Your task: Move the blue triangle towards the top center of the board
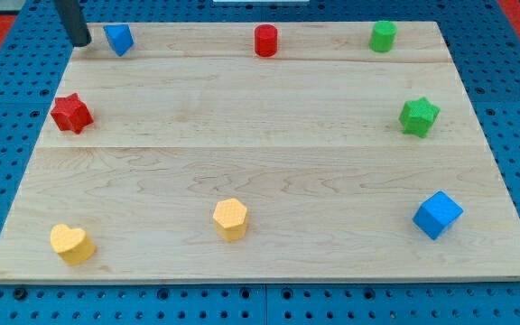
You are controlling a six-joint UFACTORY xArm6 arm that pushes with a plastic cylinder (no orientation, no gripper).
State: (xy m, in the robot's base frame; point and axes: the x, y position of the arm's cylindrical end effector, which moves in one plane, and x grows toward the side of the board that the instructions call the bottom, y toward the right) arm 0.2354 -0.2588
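Note:
The blue triangle (118, 39) lies at the top left corner of the wooden board (269, 108). My tip (82, 41) is down at the board's top left edge, just to the view's left of the blue triangle, with a small gap between them. A red cylinder (265, 41) stands at the top centre of the board, well to the right of the triangle.
A red star (71, 113) lies at the left edge. A green cylinder (383, 36) is at the top right and a green star (418, 116) at the right edge. A yellow heart (71, 243), a yellow hexagon (230, 218) and a blue cube (437, 215) lie along the bottom.

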